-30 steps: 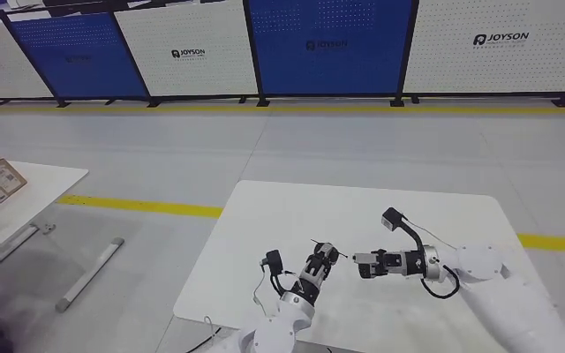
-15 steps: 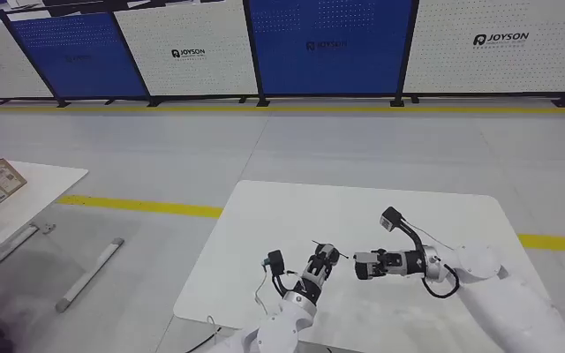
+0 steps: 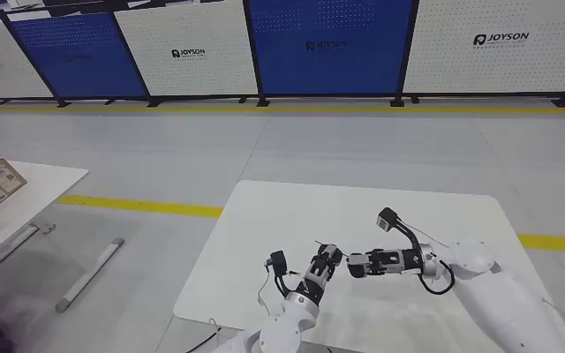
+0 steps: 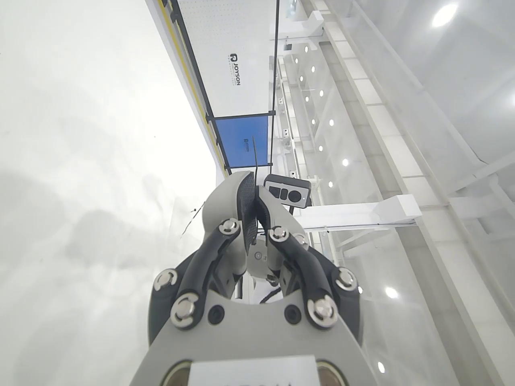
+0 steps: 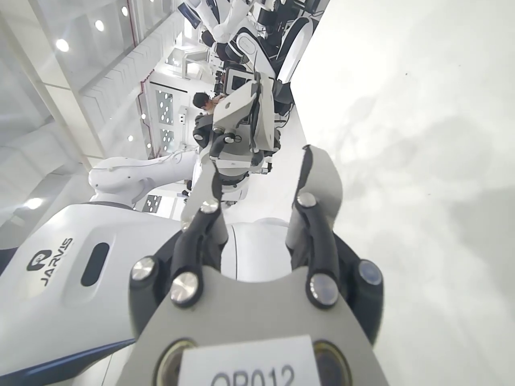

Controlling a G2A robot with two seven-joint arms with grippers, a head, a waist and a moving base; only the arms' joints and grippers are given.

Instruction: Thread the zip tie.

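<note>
Left wrist view: the zip tie [image 4: 254, 156] is pinched tight in the left claw [image 4: 254, 186], with its thin end poking out in front. The right claw [image 5: 261, 160] is held open and empty close by. Next, that end probably must be lined up and grabbed.

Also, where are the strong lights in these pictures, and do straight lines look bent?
Left wrist view: ceiling lamps glare, and the zip tie stands dark against a blue panel. Right wrist view: lamps glare, and the table edge looks bent. Top view: even light, no glare.
</note>
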